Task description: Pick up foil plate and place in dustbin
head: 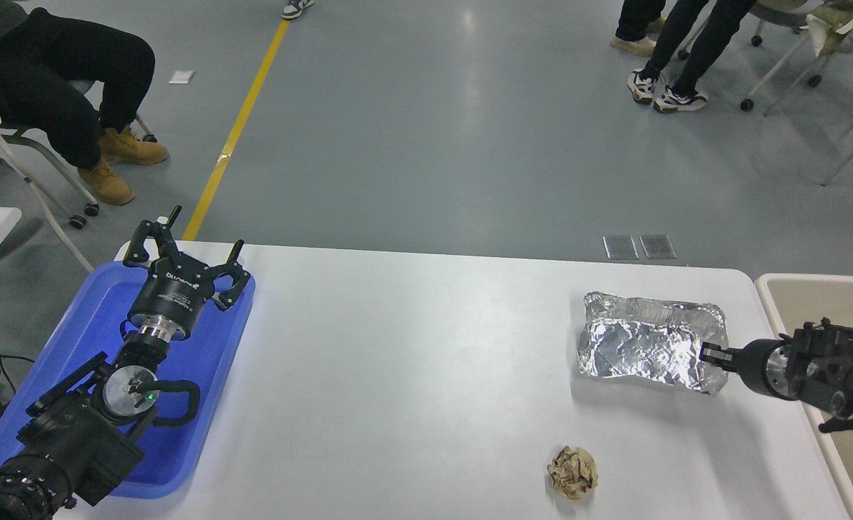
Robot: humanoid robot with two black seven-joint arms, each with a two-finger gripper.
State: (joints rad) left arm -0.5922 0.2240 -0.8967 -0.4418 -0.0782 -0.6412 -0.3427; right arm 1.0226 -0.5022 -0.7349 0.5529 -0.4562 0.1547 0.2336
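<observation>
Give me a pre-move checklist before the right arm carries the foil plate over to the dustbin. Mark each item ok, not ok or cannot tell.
1. Right gripper shut on the right end wall of the foil plate: ok.
2. Plate lifted clear of the table: cannot tell; it casts a shadow beneath, but one view does not settle the height.
3. Dustbin open and just right of the table edge: ok.
4. Space between plate and bin free of other things: ok.
5. Paper ball apart from the plate, nearer the camera: ok.
6. Left gripper parked over the blue tray, far from the path: ok.
</observation>
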